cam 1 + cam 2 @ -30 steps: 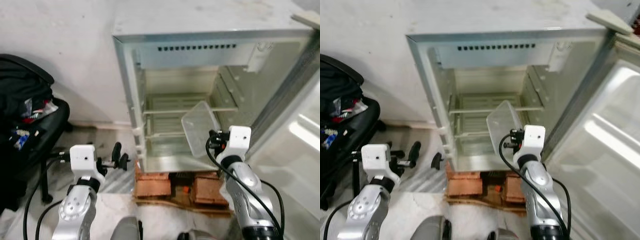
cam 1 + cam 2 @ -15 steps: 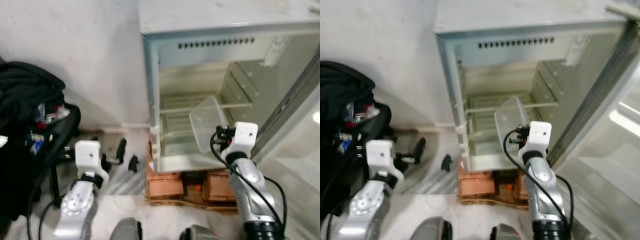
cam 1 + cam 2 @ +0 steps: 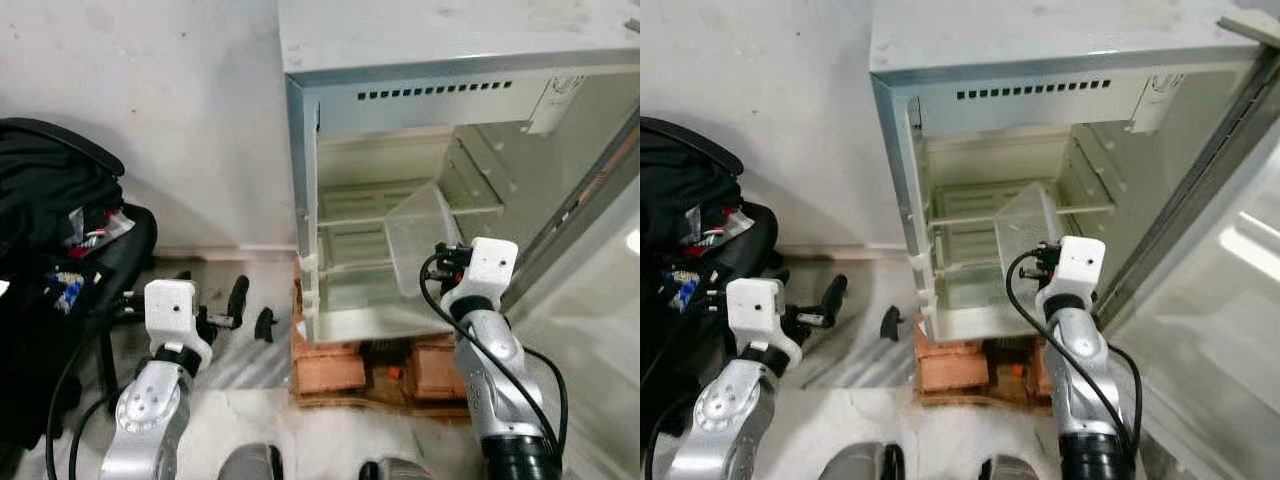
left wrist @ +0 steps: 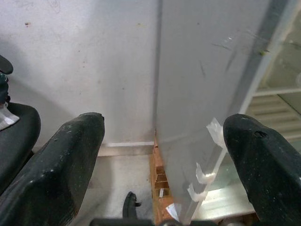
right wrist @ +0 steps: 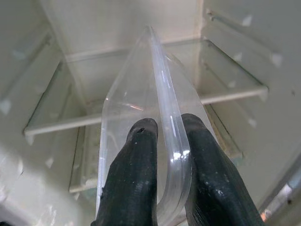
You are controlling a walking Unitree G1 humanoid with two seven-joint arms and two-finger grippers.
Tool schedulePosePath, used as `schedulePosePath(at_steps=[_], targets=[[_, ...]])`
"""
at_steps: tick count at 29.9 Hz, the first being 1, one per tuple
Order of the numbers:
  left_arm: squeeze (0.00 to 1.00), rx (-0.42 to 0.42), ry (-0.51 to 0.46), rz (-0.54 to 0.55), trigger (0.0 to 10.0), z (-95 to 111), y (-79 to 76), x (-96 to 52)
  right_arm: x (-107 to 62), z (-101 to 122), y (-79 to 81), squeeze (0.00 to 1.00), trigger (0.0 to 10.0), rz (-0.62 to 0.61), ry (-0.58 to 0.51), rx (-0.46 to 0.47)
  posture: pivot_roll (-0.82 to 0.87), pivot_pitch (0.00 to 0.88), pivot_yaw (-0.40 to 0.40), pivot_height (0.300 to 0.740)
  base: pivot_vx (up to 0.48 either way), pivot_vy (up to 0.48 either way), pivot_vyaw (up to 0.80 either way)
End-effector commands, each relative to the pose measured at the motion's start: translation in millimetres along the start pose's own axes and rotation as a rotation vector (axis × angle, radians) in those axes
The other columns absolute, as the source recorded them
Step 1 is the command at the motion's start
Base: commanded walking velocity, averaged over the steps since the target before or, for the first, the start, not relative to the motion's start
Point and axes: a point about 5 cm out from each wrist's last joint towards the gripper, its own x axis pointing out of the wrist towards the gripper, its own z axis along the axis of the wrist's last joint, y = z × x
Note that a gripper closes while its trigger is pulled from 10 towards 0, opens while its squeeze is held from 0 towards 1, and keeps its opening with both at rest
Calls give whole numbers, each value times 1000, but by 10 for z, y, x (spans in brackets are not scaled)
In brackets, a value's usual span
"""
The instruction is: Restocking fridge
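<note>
A small white fridge (image 3: 400,60) stands open, with a bare glass shelf (image 3: 385,205) across its middle. My right gripper (image 5: 167,123) is shut on the rim of a clear plastic container (image 3: 420,245). It holds the container tilted at the fridge's opening, in front of the shelf on the right side. The container (image 5: 141,94) looks empty. My left gripper (image 3: 252,310) hangs open and low over the floor, to the left of the fridge, with nothing between its fingers (image 4: 70,155).
The fridge rests on red bricks (image 3: 330,365) over a wooden board. Its door (image 3: 600,250) stands open at the right. A black chair (image 3: 120,250) piled with a dark bag and clutter is at the left, against the white wall.
The camera has shifted, so the fridge sits differently in view. My right gripper has carried the container closer into the opening. The left gripper stays open and low.
</note>
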Motion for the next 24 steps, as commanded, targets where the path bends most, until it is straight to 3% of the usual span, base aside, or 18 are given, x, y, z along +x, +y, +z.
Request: schedulePosePath(at_steps=[1,9,24], targets=[[0,1,8,12,10000,-14,30,-26,26,32,24,0,10000,7,-14,0,119,94,24,740,341,0,0],[0,5,-1,45,10000,-11,51,-68,50,34,16,0,10000,7,-18,-13,118,97,25,740,319,0,0],[0,36,-13,112,10000,8,87,-106,93,-40,86,0,10000,77,28,-1,129,100,19,740,0,0,0]])
